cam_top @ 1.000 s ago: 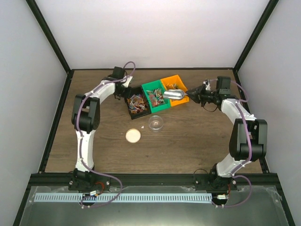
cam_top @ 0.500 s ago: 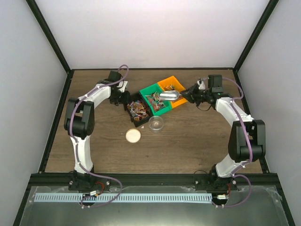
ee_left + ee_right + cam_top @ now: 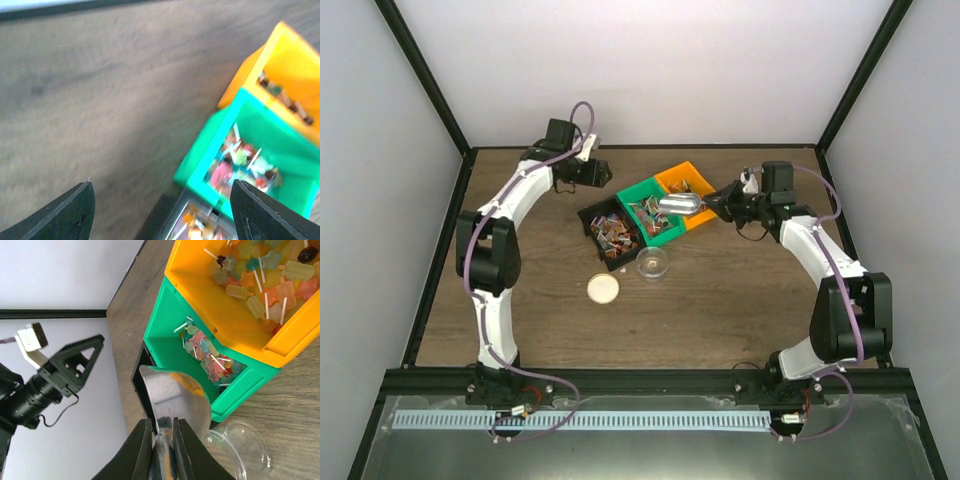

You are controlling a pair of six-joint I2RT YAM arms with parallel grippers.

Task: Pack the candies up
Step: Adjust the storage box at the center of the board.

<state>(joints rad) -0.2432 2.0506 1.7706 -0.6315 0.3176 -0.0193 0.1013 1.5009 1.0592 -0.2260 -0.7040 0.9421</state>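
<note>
Gripping the silver metal scoop (image 3: 172,400) by its handle, the right gripper (image 3: 161,427) holds it just over the mixed-colour wrapped candies (image 3: 205,352) in the green plastic bin (image 3: 165,315) near the table's (image 3: 740,290) far edge, probably to dig; the left gripper (image 3: 160,200) hangs open and empty, out of the way.

Black bin (image 3: 610,232), green bin (image 3: 657,218) and orange bin (image 3: 690,183) form a slanted row on the counter (image 3: 740,290), candies (image 3: 616,230) inside; the right pincer (image 3: 720,205) holds a silver scoop (image 3: 680,204) over the green one; the left pincer (image 3: 605,174) hovers far-left; a clear cup (image 3: 652,263) and a beige lid (image 3: 603,288) lie nearer.
</note>
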